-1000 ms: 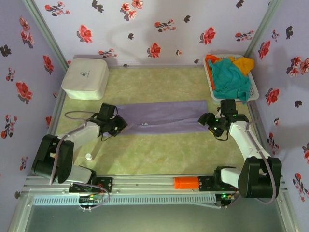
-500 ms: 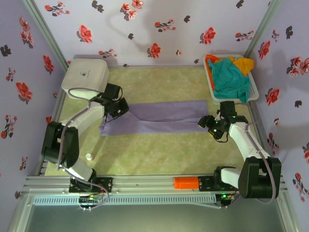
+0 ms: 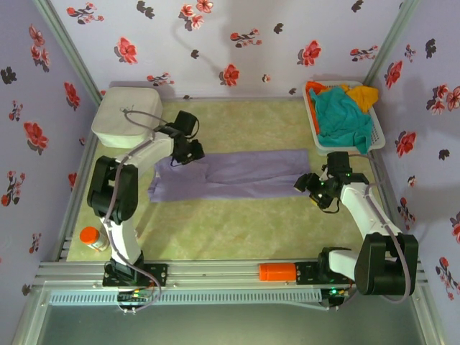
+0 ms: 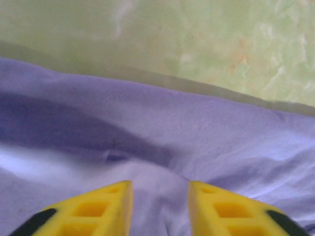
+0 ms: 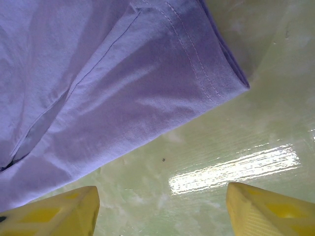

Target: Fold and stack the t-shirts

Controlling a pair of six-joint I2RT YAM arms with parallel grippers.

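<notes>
The lavender t-shirt (image 3: 237,175) lies folded into a long strip across the green mat. My left gripper (image 3: 190,149) hovers over its back-left part. In the left wrist view its yellow fingers (image 4: 110,206) stand a little apart, open, with a hump of purple cloth (image 4: 162,118) just beyond them (image 4: 160,186). My right gripper (image 3: 314,188) sits at the strip's right end, wide open. In the right wrist view it (image 5: 161,189) is over bare mat just off the shirt's hemmed corner (image 5: 211,73). Teal (image 3: 341,115), orange (image 3: 314,90) and yellow (image 3: 365,95) t-shirts are heaped in the basket.
A white basket (image 3: 379,140) stands at the back right and a white rounded box (image 3: 123,118) at the back left. An orange-capped bottle (image 3: 90,237) stands at the mat's left edge. An orange object (image 3: 277,272) lies on the front rail. Flowered walls close three sides.
My left arm swung from the shirt's near-left corner toward the back and a little right, and its jaws parted. The shirt's left end lies differently. The right arm stayed still.
</notes>
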